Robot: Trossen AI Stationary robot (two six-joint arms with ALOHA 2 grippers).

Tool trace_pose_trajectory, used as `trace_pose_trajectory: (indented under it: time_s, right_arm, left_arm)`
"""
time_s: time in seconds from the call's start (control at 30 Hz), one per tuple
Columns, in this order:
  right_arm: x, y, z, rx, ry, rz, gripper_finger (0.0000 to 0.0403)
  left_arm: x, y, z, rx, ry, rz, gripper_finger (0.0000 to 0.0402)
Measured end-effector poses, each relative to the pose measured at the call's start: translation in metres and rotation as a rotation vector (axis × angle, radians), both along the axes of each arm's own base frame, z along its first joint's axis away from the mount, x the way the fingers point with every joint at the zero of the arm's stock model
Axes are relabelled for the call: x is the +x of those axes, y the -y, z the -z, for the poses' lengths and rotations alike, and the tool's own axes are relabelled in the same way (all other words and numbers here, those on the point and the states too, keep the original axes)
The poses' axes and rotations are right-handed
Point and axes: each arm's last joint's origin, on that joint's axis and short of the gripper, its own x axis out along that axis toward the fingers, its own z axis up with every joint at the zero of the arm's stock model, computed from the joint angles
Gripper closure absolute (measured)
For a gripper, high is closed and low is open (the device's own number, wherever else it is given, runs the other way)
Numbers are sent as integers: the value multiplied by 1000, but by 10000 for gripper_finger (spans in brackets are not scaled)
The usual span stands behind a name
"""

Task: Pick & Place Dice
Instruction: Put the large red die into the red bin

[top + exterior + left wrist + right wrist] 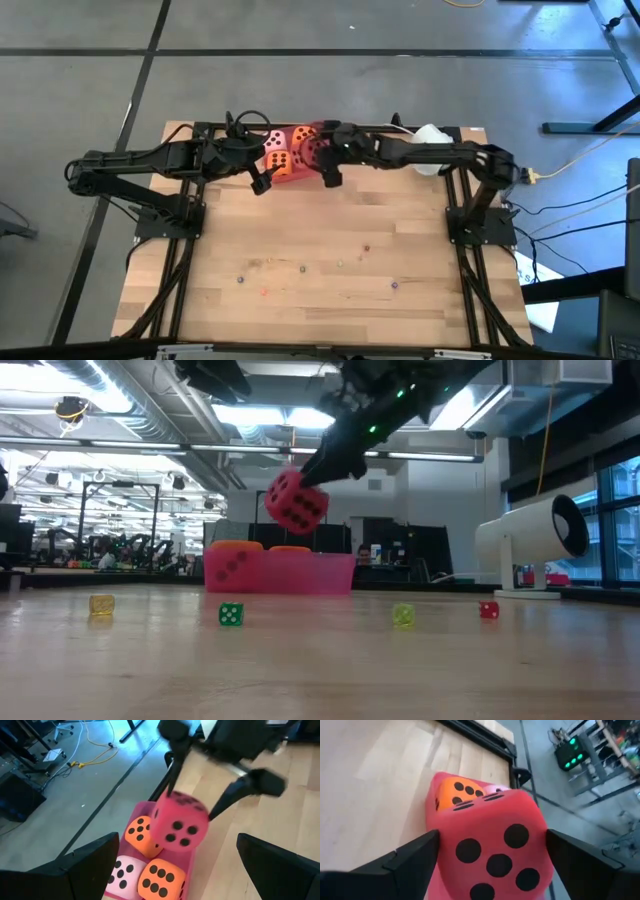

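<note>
1. Red die (179,821) hangs in the air, squeezed by the right hand (192,807), right above the tray (325,573).
2. Two orange dice (140,835) and the pink die (121,871) sit in the tray already.
3. Left hand (262,172) waits just beside the tray, fingers wide and holding nothing.
4. Next, I think: go lower over the free corner, then let go.

Wooden table (330,300): tray (320,575), small dice (231,615).
</note>
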Motion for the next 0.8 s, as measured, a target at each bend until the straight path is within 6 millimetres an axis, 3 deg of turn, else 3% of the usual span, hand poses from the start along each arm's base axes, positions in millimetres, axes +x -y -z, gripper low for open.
trace_pose_trajectory:
  time_s: [0.2,0.57,0.8]
  right_arm:
    - [14,26,16,74,-17,90,54]
    - [14,35,24,148,-35,74,66]
    - [16,33,17,-75,-50,221,78]
  left_arm:
    - [0,0,0,-9,-3,14,2]
    - [1,1,1,-32,-2,50,2]
    - [1,1,1,-32,-3,50,2]
